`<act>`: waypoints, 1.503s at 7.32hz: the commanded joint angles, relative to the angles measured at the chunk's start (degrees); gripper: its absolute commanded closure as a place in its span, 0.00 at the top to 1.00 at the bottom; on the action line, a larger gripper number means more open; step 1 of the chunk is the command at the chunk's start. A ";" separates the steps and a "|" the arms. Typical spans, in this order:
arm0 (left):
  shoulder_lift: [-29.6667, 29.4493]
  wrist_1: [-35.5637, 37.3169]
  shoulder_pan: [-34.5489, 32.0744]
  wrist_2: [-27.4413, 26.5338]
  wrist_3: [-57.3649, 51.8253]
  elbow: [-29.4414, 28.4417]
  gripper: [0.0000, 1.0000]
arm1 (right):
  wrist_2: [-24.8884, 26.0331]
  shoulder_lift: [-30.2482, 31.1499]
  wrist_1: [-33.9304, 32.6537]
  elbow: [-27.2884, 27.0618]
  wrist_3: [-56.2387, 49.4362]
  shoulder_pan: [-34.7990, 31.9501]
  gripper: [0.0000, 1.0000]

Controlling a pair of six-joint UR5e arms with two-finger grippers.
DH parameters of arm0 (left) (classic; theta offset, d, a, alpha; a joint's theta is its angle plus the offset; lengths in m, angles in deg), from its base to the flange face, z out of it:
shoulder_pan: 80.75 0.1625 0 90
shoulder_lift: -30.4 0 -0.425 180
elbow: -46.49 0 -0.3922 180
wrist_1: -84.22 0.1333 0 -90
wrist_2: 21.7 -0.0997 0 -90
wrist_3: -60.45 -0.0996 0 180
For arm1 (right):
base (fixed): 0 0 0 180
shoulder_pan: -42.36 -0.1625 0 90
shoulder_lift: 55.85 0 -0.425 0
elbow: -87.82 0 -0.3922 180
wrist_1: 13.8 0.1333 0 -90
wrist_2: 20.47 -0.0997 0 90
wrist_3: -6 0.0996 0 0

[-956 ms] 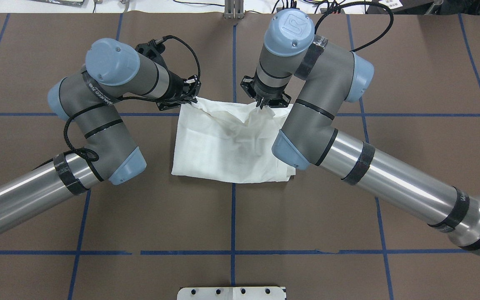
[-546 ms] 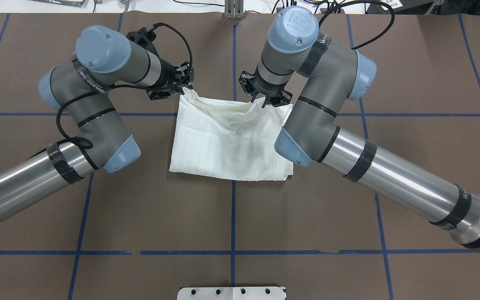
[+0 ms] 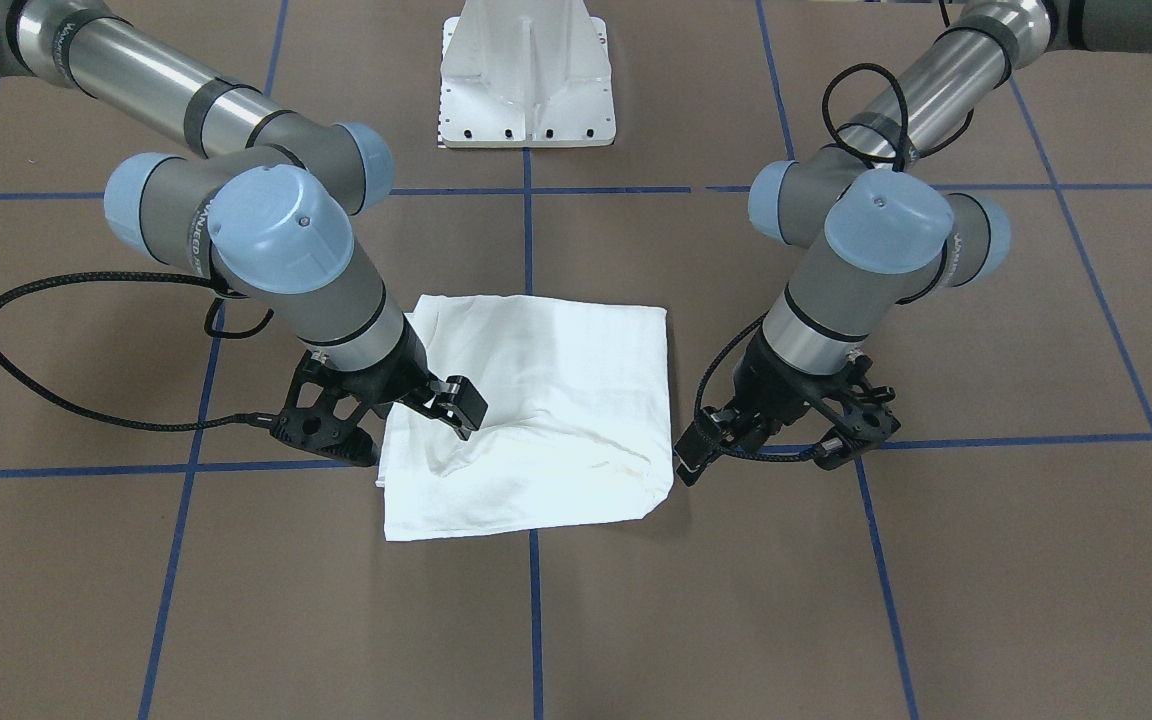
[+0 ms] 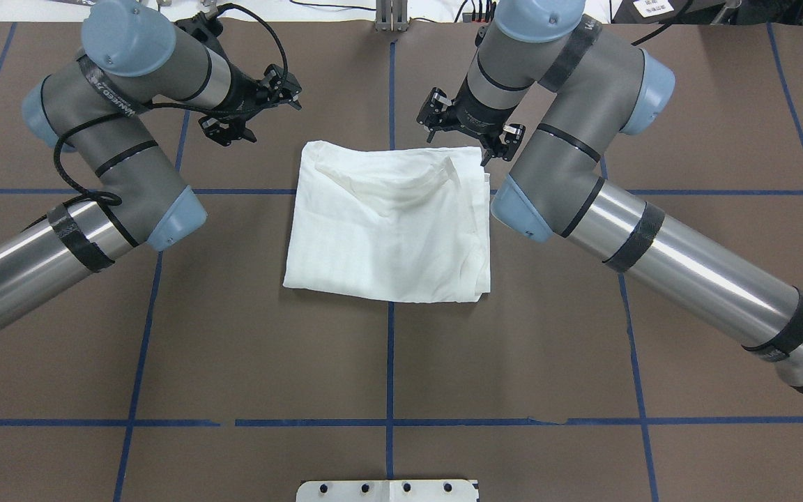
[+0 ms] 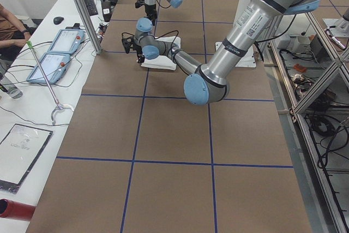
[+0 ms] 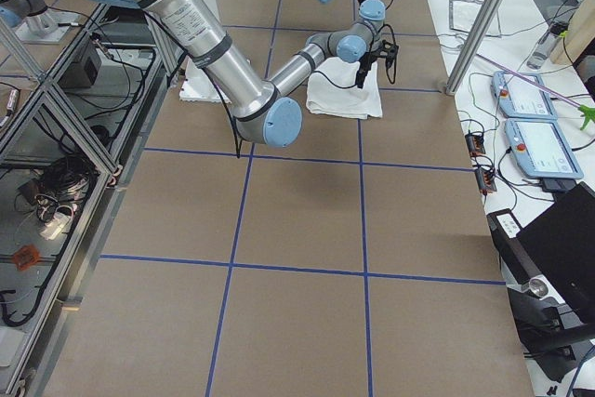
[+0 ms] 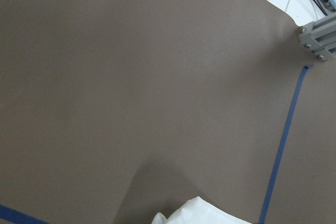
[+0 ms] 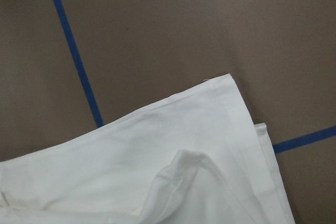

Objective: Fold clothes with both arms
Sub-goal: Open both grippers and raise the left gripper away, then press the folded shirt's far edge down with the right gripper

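Left gripper (image 4: 251, 108) clear of T-shirt (image 4: 387, 237), right gripper (image 4: 469, 134) above edge

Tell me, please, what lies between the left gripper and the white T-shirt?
Only bare brown table covering. In the overhead view the left gripper hangs apart from the white T-shirt, with nothing between them.

Brown table covering (image 4: 234, 348), gridded with blue tape lines (image 4: 389, 362). White bench (image 5: 22, 113) along the operators' side, carrying two tablet-style pendants (image 5: 50, 66), keyboard (image 5: 89, 4) and mouse (image 5: 58, 20). Aluminium frame post (image 5: 82, 9) at the table edge. Loose cables (image 6: 56, 183) on the floor beneath the frame. Even, bright lighting.
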 commanded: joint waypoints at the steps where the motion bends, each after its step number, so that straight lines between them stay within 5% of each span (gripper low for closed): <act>1: 4.12 0.08 -1.88 2.51 -6.89 3.16 1.00 | 8.65 -1.35 -0.06 -1.21 -5.06 6.28 1.00; 3: 6.34 0.08 -3.82 2.68 -10.00 4.94 1.00 | 20.19 -1.89 -0.58 -0.60 -15.85 13.07 1.00; 11: 6.43 -0.01 -3.56 2.68 -9.22 5.30 1.00 | 23.04 -3.91 -0.59 10.37 -31.99 9.76 1.00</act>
